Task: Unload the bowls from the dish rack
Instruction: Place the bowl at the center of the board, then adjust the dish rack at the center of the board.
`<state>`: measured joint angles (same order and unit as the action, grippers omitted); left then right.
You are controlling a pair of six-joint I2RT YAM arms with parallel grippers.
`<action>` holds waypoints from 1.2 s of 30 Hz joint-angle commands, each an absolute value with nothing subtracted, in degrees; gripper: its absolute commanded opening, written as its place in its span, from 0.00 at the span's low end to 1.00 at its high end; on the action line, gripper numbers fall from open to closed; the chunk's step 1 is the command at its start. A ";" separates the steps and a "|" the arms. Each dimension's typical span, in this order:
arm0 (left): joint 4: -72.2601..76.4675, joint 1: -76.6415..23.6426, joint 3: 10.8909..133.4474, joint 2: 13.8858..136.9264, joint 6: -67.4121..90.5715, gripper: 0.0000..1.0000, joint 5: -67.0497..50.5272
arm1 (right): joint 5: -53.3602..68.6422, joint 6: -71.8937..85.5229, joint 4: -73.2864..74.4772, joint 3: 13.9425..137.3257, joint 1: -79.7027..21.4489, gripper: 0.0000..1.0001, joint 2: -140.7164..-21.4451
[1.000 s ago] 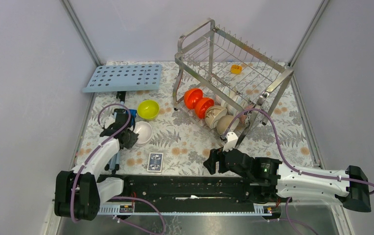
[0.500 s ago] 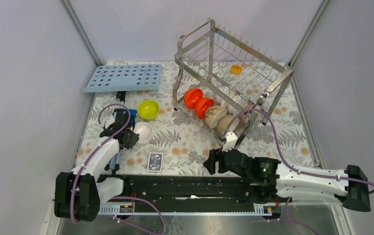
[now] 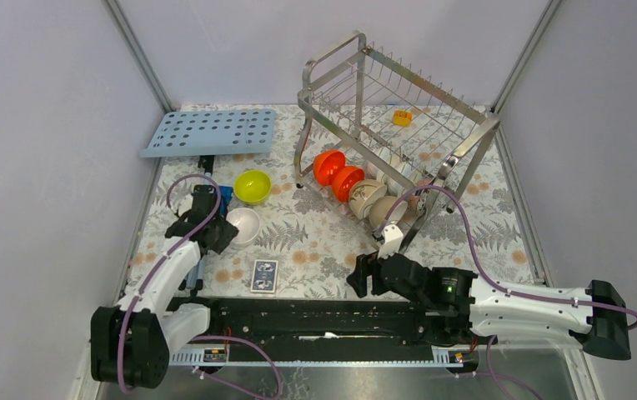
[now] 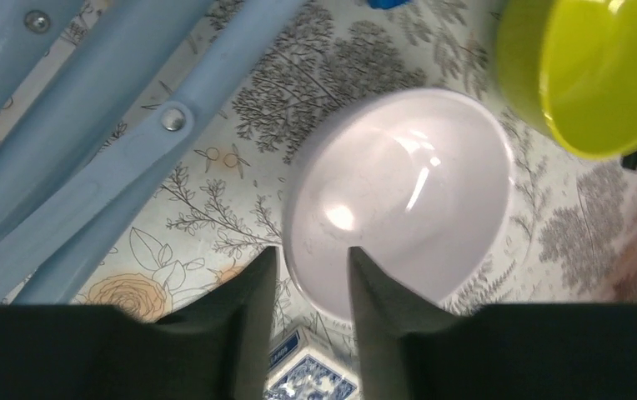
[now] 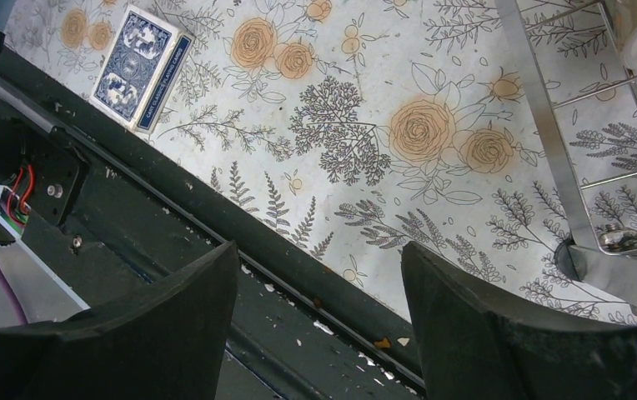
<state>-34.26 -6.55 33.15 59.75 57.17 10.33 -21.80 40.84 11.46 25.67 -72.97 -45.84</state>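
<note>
The steel dish rack point(image 3: 455, 107) stands at the back right; its foot shows in the right wrist view point(image 5: 549, 142). Its lower tier holds two orange-red bowls point(image 3: 338, 173), two beige bowls point(image 3: 375, 203) and white bowls point(image 3: 398, 171). A yellow-green bowl point(image 3: 253, 186) point(image 4: 599, 75) and a white bowl point(image 3: 243, 225) point(image 4: 398, 192) sit on the table at the left. My left gripper point(image 3: 222, 233) point(image 4: 311, 262) straddles the white bowl's near rim, jaws apart, one finger inside and one outside. My right gripper point(image 3: 357, 279) point(image 5: 319, 247) is open and empty above the table's near edge.
A light-blue perforated tray point(image 3: 211, 132) lies at the back left. A small yellow-orange block point(image 3: 402, 117) sits on the rack's upper tier. A blue card deck point(image 3: 264, 276) point(image 5: 142, 67) lies near the front edge. Light-blue bars point(image 4: 107, 125) lie left of the white bowl.
The left arm has shifted very slightly; the white bowl stays where it was. The right arm has barely moved.
</note>
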 commanded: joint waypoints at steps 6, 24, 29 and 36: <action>-34.68 -6.23 40.81 50.27 49.35 0.75 3.80 | -20.46 34.20 15.15 31.69 -72.64 0.78 -43.78; -21.44 -33.85 50.47 49.90 32.69 0.92 -3.54 | -11.80 21.94 14.39 48.87 -72.65 0.78 -46.37; -16.98 -39.80 49.35 51.68 32.80 0.92 -3.94 | -10.62 20.16 17.38 56.02 -72.59 0.78 -48.29; -14.50 -39.99 45.16 49.73 33.96 0.91 -3.45 | -18.08 16.37 24.84 63.08 -72.60 0.79 -40.57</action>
